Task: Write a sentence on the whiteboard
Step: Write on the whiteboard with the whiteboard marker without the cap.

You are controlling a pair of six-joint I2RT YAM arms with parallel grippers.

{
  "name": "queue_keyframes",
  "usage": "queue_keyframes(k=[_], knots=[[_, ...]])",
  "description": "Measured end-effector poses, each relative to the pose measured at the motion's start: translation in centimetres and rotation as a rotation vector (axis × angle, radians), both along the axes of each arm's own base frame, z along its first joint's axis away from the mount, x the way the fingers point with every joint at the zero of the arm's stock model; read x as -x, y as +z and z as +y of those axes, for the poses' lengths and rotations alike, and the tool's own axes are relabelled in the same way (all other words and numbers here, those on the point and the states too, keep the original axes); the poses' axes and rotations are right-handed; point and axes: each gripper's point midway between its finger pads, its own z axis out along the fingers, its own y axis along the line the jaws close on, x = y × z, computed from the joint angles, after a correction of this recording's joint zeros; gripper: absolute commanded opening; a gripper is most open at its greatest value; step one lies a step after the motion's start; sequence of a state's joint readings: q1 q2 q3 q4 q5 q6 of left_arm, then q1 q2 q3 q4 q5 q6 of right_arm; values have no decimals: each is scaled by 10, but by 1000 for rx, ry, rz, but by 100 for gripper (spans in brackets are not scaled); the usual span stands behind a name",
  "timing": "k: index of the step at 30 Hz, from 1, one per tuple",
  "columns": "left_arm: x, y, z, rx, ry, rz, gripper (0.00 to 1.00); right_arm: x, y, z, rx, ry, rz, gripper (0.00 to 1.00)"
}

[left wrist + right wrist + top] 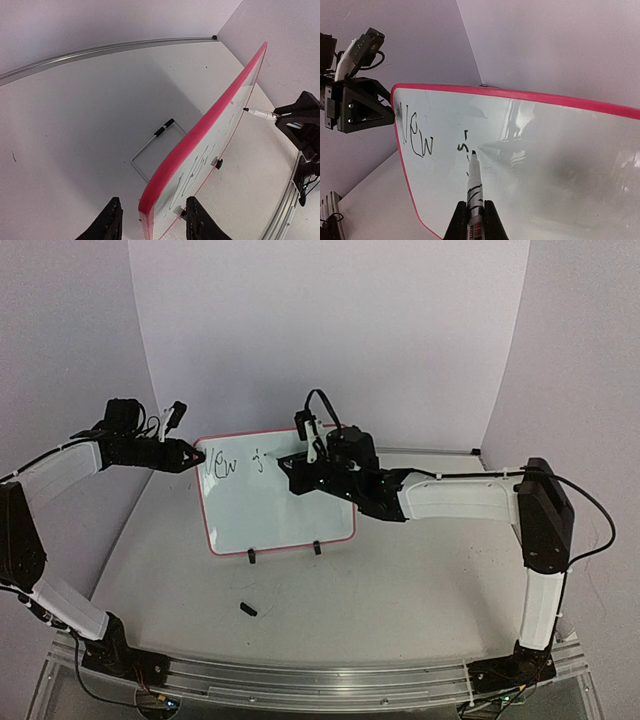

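Right pincer clamps a marker, tip just off the whiteboard mid-frame beside the sentence begun "New"; left pincer, parted, straddles the board's left edge.

Inventory: one whiteboard, centre frame, standing on two black feet. One marker. One complete word written, plus one started letter. One left gripper, one right gripper. One small black object, lower centre.

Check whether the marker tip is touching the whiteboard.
Not touching. The right wrist view shows the marker with its tip just off the whiteboard, beside the strokes.
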State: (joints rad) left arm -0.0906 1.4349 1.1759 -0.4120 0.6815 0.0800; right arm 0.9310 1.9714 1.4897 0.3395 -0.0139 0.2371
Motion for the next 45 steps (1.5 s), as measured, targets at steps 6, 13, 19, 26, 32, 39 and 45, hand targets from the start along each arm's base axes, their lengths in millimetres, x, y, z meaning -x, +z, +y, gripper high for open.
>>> queue_keyframes(k=[6,13,19,26,32,39,45], knots=[[0,2,-1,4,-5,-7,33,-7,0,-1,5,-34,-4,0],[0,3,-2,11,-13,-12,26,-12,0,3,5,-39,-5,0],[-1,3,-3,15,-18,-14,23,-13,1,5,5,-36,-5,0],[-1,2,-3,15,-18,-13,22,-12,0,6,3,-28,2,0],[-1,2,-3,15,-18,-13,22,-11,-3,6,3,-25,11,0],[-2,2,-3,15,-17,-13,22,-8,-15,5,17,-19,31,0],[-2,3,-3,15,-16,-15,22,-6,-23,3,30,-23,38,0]])
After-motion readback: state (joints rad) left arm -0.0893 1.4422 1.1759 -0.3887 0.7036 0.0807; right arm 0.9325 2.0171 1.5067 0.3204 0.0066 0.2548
